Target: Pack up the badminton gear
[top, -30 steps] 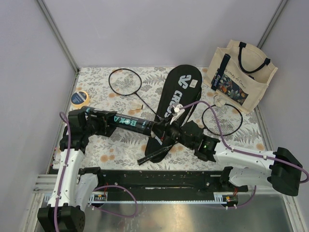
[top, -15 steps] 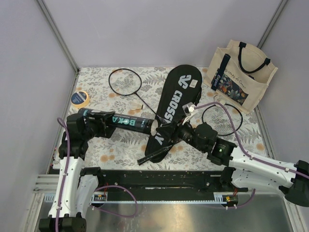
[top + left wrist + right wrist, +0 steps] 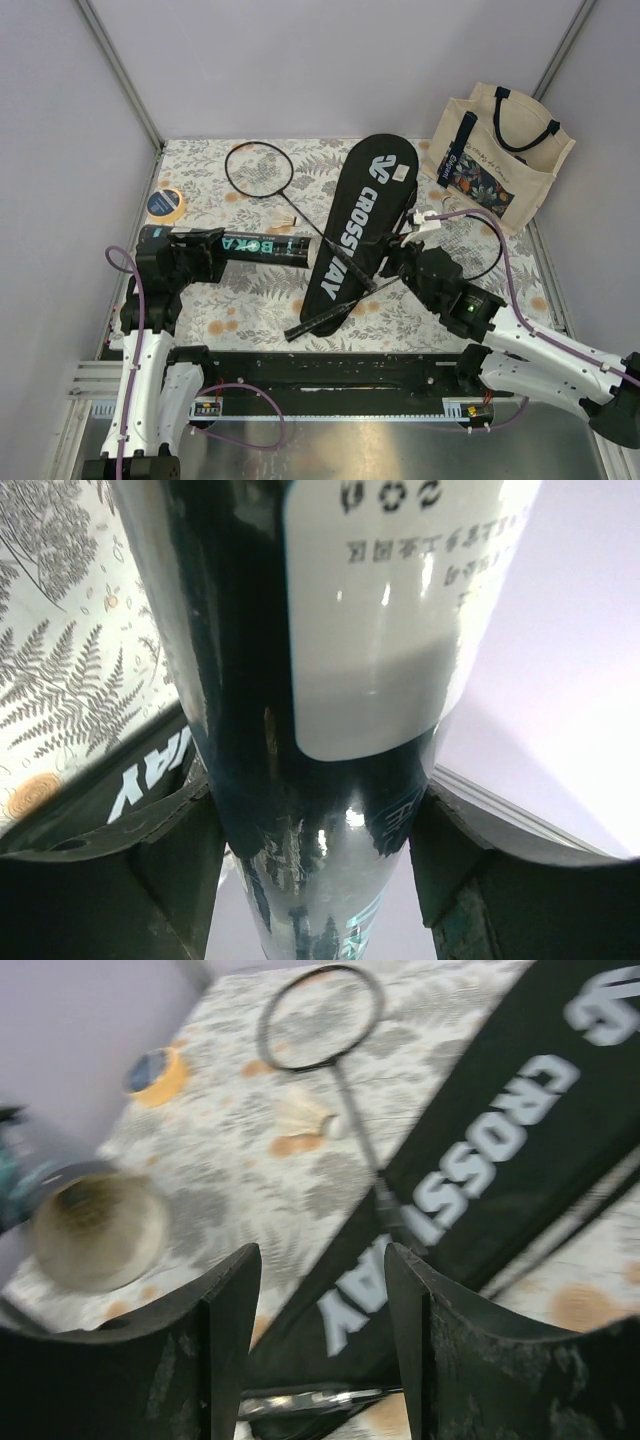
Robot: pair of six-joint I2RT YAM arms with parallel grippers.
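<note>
My left gripper [image 3: 205, 252] is shut on the black tube [image 3: 262, 250] with teal lettering and holds it level, open end to the right. In the left wrist view the tube [image 3: 330, 680] fills the gap between both fingers. The right gripper [image 3: 392, 262] hangs open and empty over the right edge of the black CROSSWAY bag [image 3: 362, 215], right of the tube's mouth [image 3: 95, 1230]. One racket [image 3: 258, 168] lies at the back with its shaft across the bag. A second racket [image 3: 330, 315] lies under the right arm. A white shuttlecock [image 3: 288, 218] rests beside the first racket's shaft.
A cream tote bag [image 3: 500, 150] stands at the back right corner. A yellow-rimmed tape roll [image 3: 165, 203] lies at the left edge. Grey walls close in the floral table [image 3: 250, 295] on three sides.
The right gripper has opened and drawn back to the right, away from the tube's mouth. The left arm has shifted the tube a little to the left.
</note>
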